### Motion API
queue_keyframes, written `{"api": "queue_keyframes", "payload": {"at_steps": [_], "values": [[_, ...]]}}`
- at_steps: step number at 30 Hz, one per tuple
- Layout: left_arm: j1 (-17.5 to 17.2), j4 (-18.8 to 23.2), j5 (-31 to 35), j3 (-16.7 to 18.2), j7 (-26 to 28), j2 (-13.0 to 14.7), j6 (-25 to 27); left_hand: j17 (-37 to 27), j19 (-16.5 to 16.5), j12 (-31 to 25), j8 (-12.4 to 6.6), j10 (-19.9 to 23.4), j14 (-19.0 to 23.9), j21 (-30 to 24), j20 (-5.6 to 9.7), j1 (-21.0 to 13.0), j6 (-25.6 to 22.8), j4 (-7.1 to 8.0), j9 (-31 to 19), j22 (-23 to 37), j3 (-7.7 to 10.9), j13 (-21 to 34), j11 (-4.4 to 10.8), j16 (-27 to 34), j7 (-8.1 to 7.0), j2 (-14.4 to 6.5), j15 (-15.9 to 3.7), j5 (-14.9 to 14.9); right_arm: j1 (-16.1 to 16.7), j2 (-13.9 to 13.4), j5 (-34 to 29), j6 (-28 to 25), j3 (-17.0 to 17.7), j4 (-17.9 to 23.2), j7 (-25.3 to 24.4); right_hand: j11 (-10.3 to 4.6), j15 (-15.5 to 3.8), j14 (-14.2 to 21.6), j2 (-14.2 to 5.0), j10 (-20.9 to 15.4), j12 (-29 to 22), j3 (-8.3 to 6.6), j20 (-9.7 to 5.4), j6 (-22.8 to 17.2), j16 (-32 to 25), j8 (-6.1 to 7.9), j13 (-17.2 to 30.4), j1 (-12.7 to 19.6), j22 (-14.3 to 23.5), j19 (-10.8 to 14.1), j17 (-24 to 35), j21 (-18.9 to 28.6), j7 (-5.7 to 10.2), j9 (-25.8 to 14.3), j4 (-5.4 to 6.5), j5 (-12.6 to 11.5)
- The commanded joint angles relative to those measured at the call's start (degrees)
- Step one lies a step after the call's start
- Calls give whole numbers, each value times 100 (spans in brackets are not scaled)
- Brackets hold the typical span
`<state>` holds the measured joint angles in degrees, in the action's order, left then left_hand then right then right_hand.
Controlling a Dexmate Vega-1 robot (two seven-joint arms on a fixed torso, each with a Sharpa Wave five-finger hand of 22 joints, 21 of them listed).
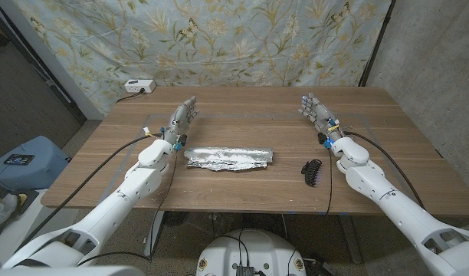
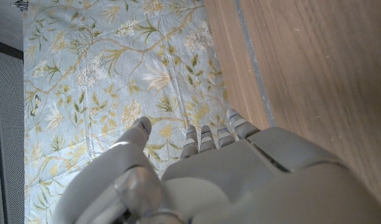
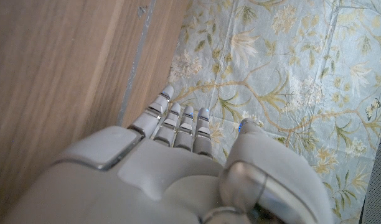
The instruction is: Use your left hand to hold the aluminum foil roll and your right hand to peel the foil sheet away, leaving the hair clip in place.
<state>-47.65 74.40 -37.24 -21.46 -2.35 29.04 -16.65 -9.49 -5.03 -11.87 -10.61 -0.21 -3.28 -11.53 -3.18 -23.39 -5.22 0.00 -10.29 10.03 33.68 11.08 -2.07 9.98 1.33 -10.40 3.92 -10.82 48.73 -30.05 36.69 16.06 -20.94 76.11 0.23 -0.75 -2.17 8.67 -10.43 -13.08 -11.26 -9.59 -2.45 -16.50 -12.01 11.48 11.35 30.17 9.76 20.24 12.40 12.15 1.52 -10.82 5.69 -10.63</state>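
Your left robot hand [image 1: 183, 117] holds nothing, fingers extended toward the far edge of the worktop [image 1: 242, 103], and it sits just behind the left end of the aluminum foil roll [image 1: 229, 159] without touching it. Your right robot hand [image 1: 319, 115] is likewise empty with fingers extended, well apart from the roll. The roll lies crosswise at the worktop's middle, with bare wood between it and the near edge. The hair clip [image 1: 311, 171] rests to the roll's right, apart from it, close beside your right forearm. A white power strip [image 1: 139, 86] sits at the far left corner.
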Motion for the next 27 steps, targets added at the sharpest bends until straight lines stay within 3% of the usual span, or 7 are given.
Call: {"api": "queue_keyframes", "payload": {"at_steps": [1, 5, 8, 12, 21, 27], "values": [[165, -222, 4, -51, -144, -85, -60, -11, -78, -43, -38, 20, 32, -25, -1, -73, -71, -18, -27, 19, 53, 23, -18, 47, 8, 11, 41, -24, 71, -64, -59, -118, 41, 209, -206, 11, -86, 59, 20, -34, -32, -36, -195, -19, -30, 16, 14, 32, 14, 40, 10, 29, -27, -14, -3, -24], [188, -198, 61, -76, -137, -39, -18, -11, -85, -49, -43, 39, 44, -26, -1, -90, -97, -40, -27, 19, 66, 22, -22, 45, 19, 7, 37, -29, 40, -47, -73, -117, 24, 189, -201, 17, -80, 59, 35, -35, -31, -44, -192, -6, -26, 9, 15, 30, 14, 42, 5, 24, -53, -14, -11, -22], [171, 91, 208, -107, 29, 139, 224, -11, -87, -57, -46, 62, 53, -24, -4, -112, -112, -68, -26, 17, 81, 21, -48, 44, 33, 8, 46, -39, 6, -9, -88, -97, 7, 150, -203, 43, -81, 55, 40, -40, -33, -59, -191, -6, -20, 7, 15, 38, 14, 38, 0, 18, -54, -14, -23, -22], [174, 256, 222, -100, 89, 211, 361, -15, -262, -103, -60, 232, 268, -69, -121, -326, -227, -346, -21, 16, 192, 15, -81, 77, 147, 52, 102, -119, -22, 19, -130, -92, -19, 123, -237, 31, -86, 55, 42, -40, -33, -76, -194, -9, -16, 7, 16, 54, 14, 36, -6, 13, -52, -14, -41, -24], [117, 581, 403, -126, 127, 462, 495, -17, -294, -105, -66, 268, 309, -66, -137, -459, -278, -497, -21, 16, 261, 15, -102, 68, 217, 43, 113, -170, -68, 76, -177, -71, -75, 67, -232, 50, -73, 21, 59, -7, -19, -123, -213, 22, 10, -8, 17, 104, 14, 22, -25, -6, -67, -15, -99, -23], [-91, 1033, 508, -97, 353, 697, 758, -20, -333, -111, -59, 326, 367, -59, -166, -697, -287, -736, -21, 13, 400, 17, -126, 63, 275, 28, 150, -320, -49, 41, -242, -93, -89, 122, -289, 59, -76, -5, 70, 13, -12, -149, -218, 62, 25, -24, 19, 121, 14, 4, -33, -21, -81, -16, -127, -19]]}}
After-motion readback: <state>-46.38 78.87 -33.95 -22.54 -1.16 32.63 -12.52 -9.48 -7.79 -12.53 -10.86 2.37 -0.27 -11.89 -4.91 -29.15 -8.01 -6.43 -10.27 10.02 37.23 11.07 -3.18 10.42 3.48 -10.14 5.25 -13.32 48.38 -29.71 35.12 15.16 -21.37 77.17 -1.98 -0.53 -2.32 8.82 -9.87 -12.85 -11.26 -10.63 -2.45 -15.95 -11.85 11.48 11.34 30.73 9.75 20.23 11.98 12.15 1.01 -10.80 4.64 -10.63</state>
